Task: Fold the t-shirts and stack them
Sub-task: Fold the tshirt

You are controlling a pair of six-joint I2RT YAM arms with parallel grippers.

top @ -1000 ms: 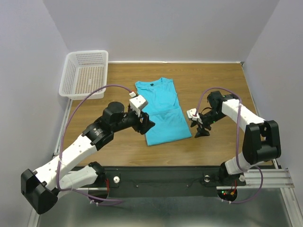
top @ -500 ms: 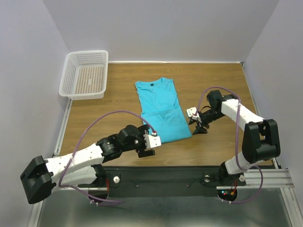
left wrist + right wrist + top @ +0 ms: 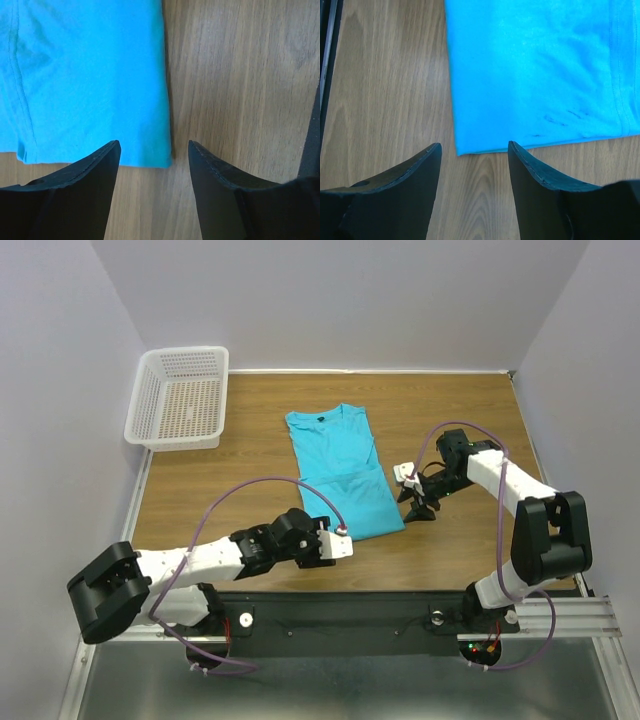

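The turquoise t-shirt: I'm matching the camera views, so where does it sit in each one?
Top external: t-shirt lies at mid-table.
Left wrist: fills the upper left.
Right wrist: fills the upper right.
Shared landmark: the wooden table bordering its edges.

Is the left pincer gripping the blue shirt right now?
No, the left pincer stands open over the t-shirt at its corner, with no cloth pinched.
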